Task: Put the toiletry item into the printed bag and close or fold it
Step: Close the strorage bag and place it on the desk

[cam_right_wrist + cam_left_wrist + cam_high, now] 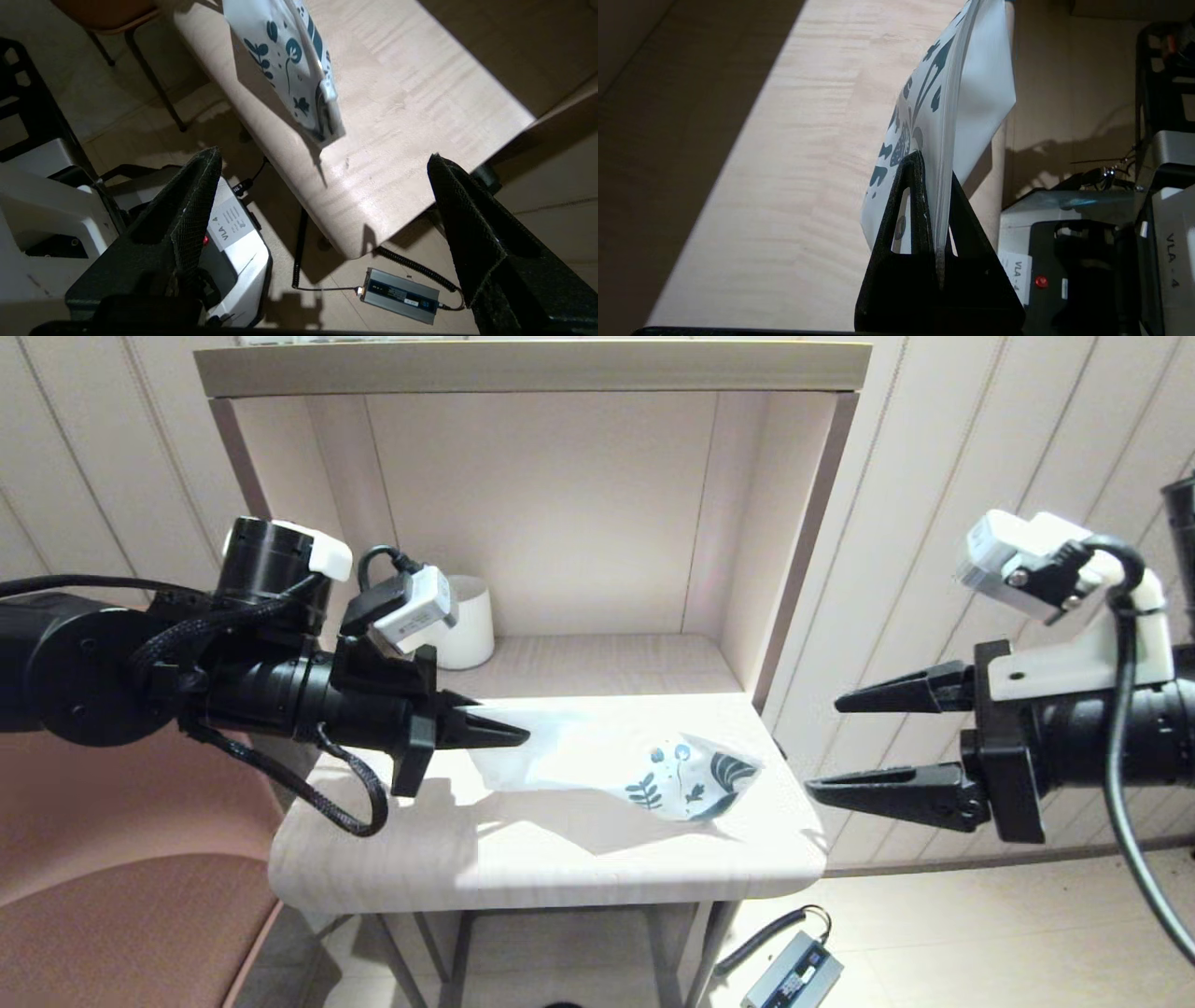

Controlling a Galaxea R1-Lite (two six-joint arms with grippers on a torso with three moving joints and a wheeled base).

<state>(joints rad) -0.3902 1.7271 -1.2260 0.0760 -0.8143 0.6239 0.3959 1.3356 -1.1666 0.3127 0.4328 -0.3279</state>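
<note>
Pale wooden table (392, 859), paneled wall (934, 476), tiled floor (934, 943).

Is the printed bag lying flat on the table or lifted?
Lifted: the left gripper pinches the printed bag at one end, its printed end hanging above the table.

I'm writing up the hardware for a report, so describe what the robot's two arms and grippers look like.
Both arms are black tubes with round joints. The left gripper and right gripper each have two black, tapered, pointed fingers with a rough textured face and cut-out slots. A white and grey camera block sits above each wrist, the right one on a white bracket. Black cables, some in braided sleeving, loop along the arms.
</note>
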